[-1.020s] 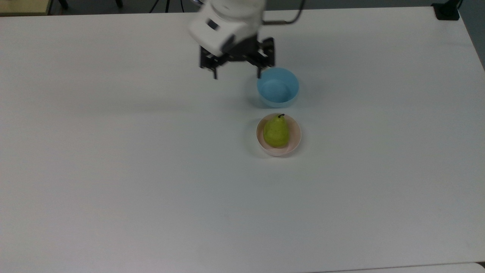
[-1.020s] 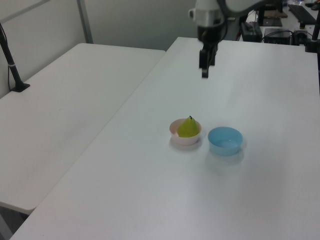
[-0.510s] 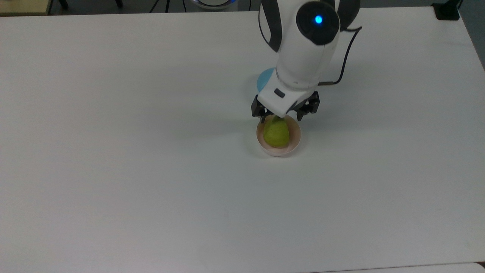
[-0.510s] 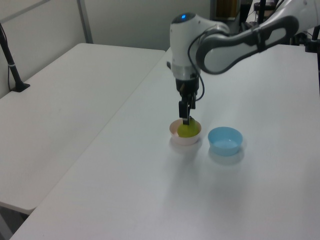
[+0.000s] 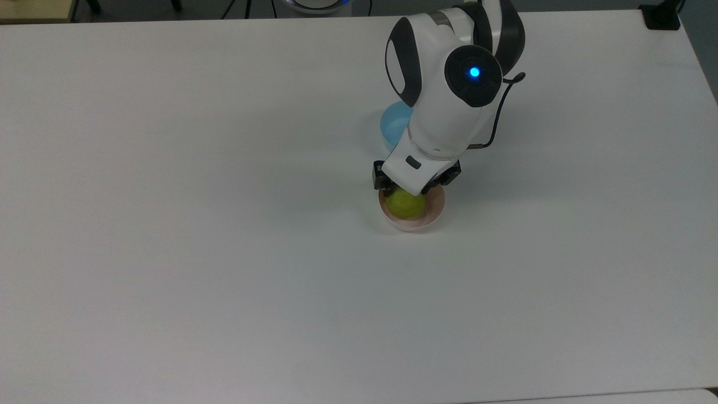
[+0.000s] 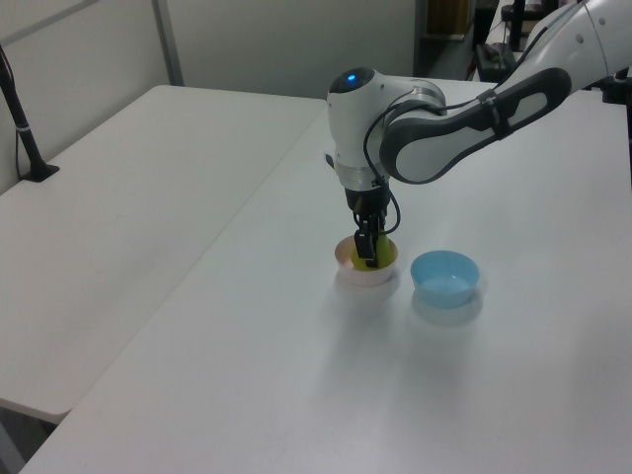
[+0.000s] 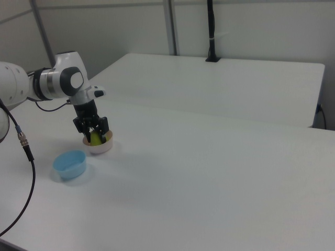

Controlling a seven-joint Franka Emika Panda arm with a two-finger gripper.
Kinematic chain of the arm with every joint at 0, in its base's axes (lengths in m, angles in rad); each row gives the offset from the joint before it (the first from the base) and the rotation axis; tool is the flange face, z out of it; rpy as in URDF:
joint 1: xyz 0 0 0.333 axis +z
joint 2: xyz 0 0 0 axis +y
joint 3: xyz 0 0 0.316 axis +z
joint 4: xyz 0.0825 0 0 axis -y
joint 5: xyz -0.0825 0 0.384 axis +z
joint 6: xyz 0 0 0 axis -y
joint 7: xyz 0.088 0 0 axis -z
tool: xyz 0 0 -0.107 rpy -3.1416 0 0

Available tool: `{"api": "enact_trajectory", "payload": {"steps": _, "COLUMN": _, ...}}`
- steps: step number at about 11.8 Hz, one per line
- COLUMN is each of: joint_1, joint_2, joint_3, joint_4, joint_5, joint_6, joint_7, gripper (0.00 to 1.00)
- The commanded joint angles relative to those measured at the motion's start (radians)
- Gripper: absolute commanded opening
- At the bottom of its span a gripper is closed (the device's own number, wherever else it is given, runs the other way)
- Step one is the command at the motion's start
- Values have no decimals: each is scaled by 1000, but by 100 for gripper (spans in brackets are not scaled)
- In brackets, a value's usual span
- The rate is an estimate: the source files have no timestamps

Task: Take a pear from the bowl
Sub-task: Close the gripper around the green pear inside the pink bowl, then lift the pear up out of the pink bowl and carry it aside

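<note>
The yellow-green pear [image 5: 406, 205] lies in the pale pink bowl [image 5: 415, 225] near the table's middle. My gripper [image 5: 413, 189] has come down into the bowl from above, and its hand covers the pear's upper half in the top view. In the right view the gripper [image 7: 95, 133] stands open, with one dark finger on each side of the pear [image 7: 96, 138], which rests in the bowl [image 7: 100, 148]. The left view has the gripper [image 6: 367, 251] low over the pear [image 6: 382, 259] and the bowl [image 6: 355, 273].
A light blue bowl [image 5: 392, 125] stands just behind the pink one in the top view, partly under the arm; it is also at the left view's right [image 6: 444, 276]. The white table [image 5: 168, 252] is bare elsewhere. A second table [image 6: 118, 227] adjoins it.
The arm swung from the table's far side to above the pink bowl, then dropped lower, so the fingers now reach down around the pear. Pear and bowls have not moved.
</note>
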Motion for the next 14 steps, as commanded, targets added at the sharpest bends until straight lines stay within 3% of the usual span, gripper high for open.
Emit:
{"api": "enact_trajectory", "payload": {"steps": 1, "joint_1": 24, "joint_2": -3, "joint_3": -20, "joint_4": -11, "joint_5": -13, "joint_6": 34, "joint_7": 12, "gripper": 34}}
{"api": "enact_trajectory", "payload": {"steps": 2, "joint_1": 24, "joint_2": -12, "joint_3": -22, "joint_4": -6, "joint_5": -6, "joint_6": 29, "joint_7": 13, "gripper": 23}}
{"api": "enact_trajectory", "payload": {"steps": 3, "joint_1": 19, "joint_2": -38, "joint_3": -22, "joint_4": -3, "joint_5": -6, "joint_6": 23, "joint_7": 19, "gripper": 19}}
{"api": "enact_trajectory", "payload": {"steps": 6, "joint_1": 1, "joint_2": -161, "joint_3": -20, "joint_4": -18, "joint_5": 1, "joint_6": -1, "joint_7": 16, "gripper": 18}}
{"api": "enact_trajectory", "payload": {"steps": 8, "joint_1": -55, "joint_2": -210, "joint_3": -20, "joint_4": -18, "joint_5": 2, "joint_6": -32, "joint_7": 9, "gripper": 18}}
{"api": "enact_trajectory", "payload": {"steps": 10, "joint_1": -156, "joint_2": -236, "joint_3": -12, "joint_4": -21, "joint_5": 2, "joint_6": -54, "joint_7": -31, "gripper": 18}}
{"api": "enact_trajectory", "payload": {"steps": 12, "joint_1": -253, "joint_2": -231, "joint_3": -12, "joint_4": -23, "joint_5": -4, "joint_6": -60, "joint_7": -83, "gripper": 18}}
{"api": "enact_trajectory", "payload": {"steps": 14, "joint_1": -292, "joint_2": -202, "joint_3": -12, "joint_4": -43, "joint_5": -13, "joint_6": -42, "joint_7": -131, "gripper": 19}}
